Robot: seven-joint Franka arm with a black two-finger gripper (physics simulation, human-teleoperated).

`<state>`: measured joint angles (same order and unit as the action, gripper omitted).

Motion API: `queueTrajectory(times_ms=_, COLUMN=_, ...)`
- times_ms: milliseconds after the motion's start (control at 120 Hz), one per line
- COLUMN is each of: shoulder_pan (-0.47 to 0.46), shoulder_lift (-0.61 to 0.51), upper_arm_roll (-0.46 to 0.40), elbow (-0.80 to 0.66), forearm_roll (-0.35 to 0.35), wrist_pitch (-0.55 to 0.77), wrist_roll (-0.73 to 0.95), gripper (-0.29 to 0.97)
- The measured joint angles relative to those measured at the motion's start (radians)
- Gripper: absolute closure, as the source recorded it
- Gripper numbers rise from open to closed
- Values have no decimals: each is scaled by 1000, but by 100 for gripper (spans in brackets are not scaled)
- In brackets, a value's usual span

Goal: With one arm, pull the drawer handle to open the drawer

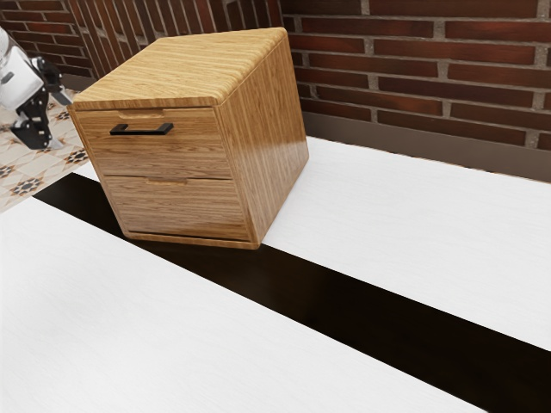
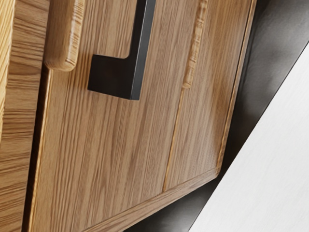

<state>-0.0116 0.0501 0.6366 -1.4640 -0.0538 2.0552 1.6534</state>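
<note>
Here the handle (image 1: 141, 129) runs level across the top drawer (image 1: 176, 151); jaws' state I cannot tell.

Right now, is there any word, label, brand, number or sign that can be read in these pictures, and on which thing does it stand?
There are none. The wooden cabinet, its black handle, the brick wall and the white table bear no writing, number or sign.

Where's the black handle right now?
In the exterior view the handle is on the top drawer of the cabinet, toward the exterior view's left, with the hand further left, apart from it.
</note>
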Motion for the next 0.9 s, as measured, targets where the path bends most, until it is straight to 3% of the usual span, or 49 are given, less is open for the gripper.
queueTrajectory(times_ms=458, shoulder_pan=-4, shoulder_lift=5, upper_arm_roll=-12, elbow=-19, forearm_roll=-32, wrist_pitch=40, wrist_roll=-3, gripper=0)
queueTrajectory(times_ms=900, shoulder_pan=-5, shoulder_lift=10, upper_arm_roll=-81, elbow=-83, forearm_roll=-34, wrist_pitch=99, wrist_roll=-7, gripper=0)
